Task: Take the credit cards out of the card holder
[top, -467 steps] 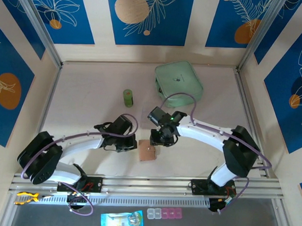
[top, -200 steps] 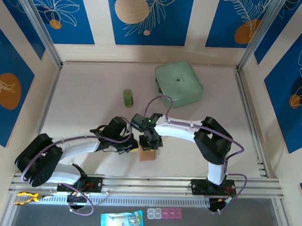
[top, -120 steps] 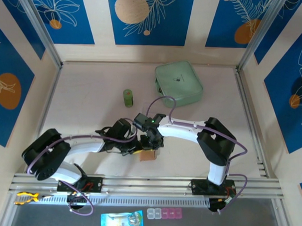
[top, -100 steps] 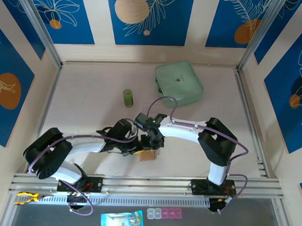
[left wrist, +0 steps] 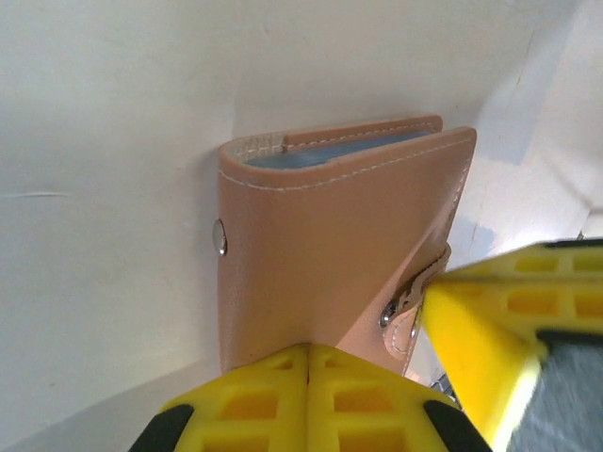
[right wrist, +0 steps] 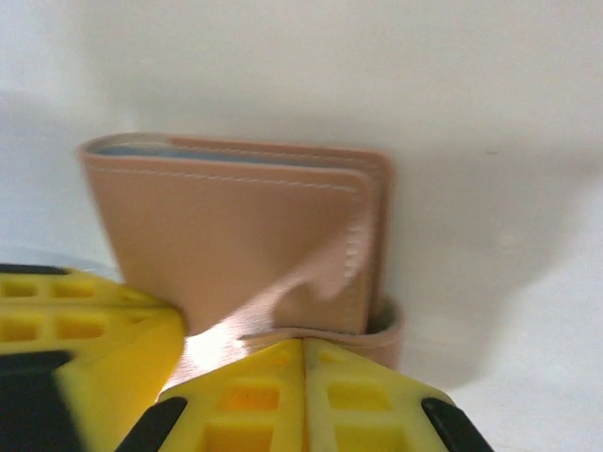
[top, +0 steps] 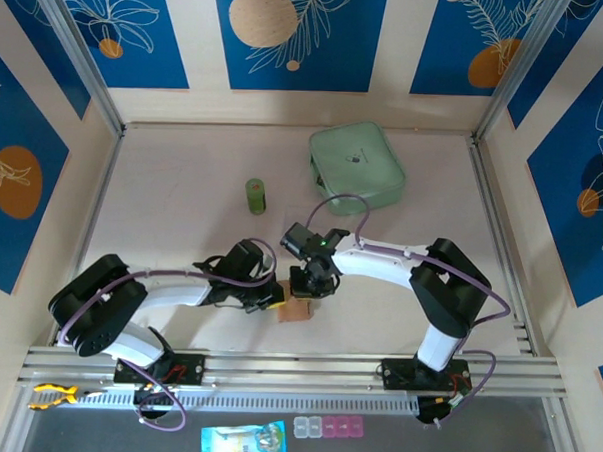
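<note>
Top external shows the wallet point(top: 298, 310) lying on the table point(top: 171, 230) near the front edge, between the two grippers. Left gripper point(top: 274, 299) sits at its left side, right gripper point(top: 309, 289) at its far edge. Left wrist view: fingers pressed together, tips against the tan cover. Right wrist view: fingers closed on the strap point(right wrist: 330, 331). Wallet remains folded.

left pincer point(top: 275, 299), right pincer point(top: 307, 291) hemming card holder point(top: 296, 312), bare table point(top: 378, 309) beside, green canister point(top: 256, 195), mint case point(top: 355, 165) beyond
</note>
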Controlling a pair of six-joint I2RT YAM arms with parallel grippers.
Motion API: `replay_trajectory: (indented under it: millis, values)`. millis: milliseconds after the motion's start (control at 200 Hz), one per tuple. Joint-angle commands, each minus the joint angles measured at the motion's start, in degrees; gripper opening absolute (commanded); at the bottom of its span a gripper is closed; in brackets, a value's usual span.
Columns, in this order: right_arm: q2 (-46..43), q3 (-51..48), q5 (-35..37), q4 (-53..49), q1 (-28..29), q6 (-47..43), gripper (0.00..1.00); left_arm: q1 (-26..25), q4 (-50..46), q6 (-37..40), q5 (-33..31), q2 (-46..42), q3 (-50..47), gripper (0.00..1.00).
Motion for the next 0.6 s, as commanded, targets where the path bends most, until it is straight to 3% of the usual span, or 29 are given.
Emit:
replay_trajectory:
  millis: [0,130,265,595]
  values:
    - [-2.1,-1.7,-0.2,-1.2,-1.2,-0.6,0.09,-0.3,-4.3,-0.6,-3.2,3.1,-3.2,0.00]
    - [-3.2,-1.3,1.1,-3.2,-1.7,-1.1,0.10,-0.3,-4.3,-0.5,-2.6,2.6,-2.4,0.00]
    - [-4.1,0.5,1.7,-4.2,-0.7,-1.8,0.19,-0.3,-5.5,-0.2,-2.8,1.8,-1.0,0.00]
    - [0.0,4.7,1.4,-4.7,1.7,-1.6,0.54,-0.3,-5.5,-0.3,-2.8,1.8,-1.1,0.00]
